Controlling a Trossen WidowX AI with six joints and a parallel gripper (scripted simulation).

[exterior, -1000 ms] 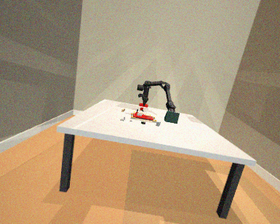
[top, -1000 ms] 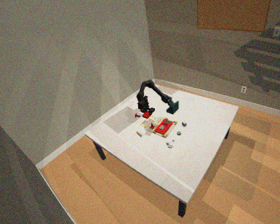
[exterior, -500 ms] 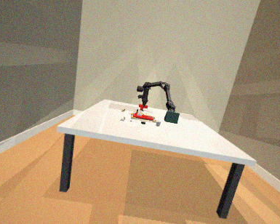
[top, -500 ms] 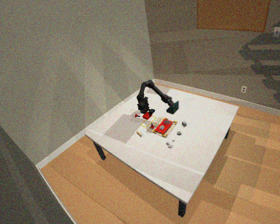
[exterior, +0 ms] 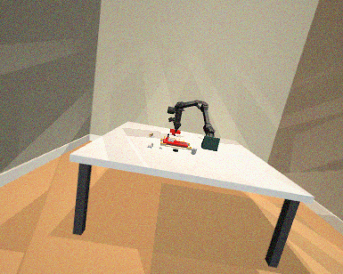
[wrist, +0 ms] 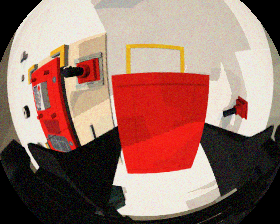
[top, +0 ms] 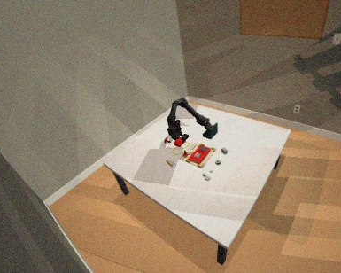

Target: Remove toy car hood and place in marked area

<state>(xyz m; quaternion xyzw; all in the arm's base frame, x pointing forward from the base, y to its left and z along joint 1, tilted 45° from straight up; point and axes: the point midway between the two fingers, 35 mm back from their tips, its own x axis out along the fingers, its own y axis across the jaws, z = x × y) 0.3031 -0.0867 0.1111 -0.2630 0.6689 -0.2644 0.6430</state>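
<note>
The pincer [top: 182, 139] [exterior: 175, 129] [wrist: 161, 128] is clamped on the red hood [top: 179, 142] [exterior: 175, 132] [wrist: 161, 122], held above the tabletop [top: 201, 195] [exterior: 189, 171] [wrist: 156, 200] near the yellow outline [top: 174, 152] [wrist: 155, 46], with the toy car [top: 200, 154] [exterior: 176, 143] [wrist: 53, 105] to one side and, well apart from the car, a small red-and-black part [top: 166, 140] [wrist: 241, 108]; no writing is legible.

with my jaws closed on the red hood [top: 180, 142] [exterior: 175, 132] [wrist: 162, 122], i need side room for its broad panel too. in the wrist view, the car [top: 200, 155] [exterior: 177, 143] [wrist: 56, 105] blocks low passage to the left, and a red block with a black peg [wrist: 88, 70] sticks up there. to the right, a red piece with a black stub [wrist: 242, 108] stands apart, leaving a gap beside the hood. ahead, i see nothing upright within the yellow outline's [top: 177, 151] [wrist: 155, 46] visible part.
</note>
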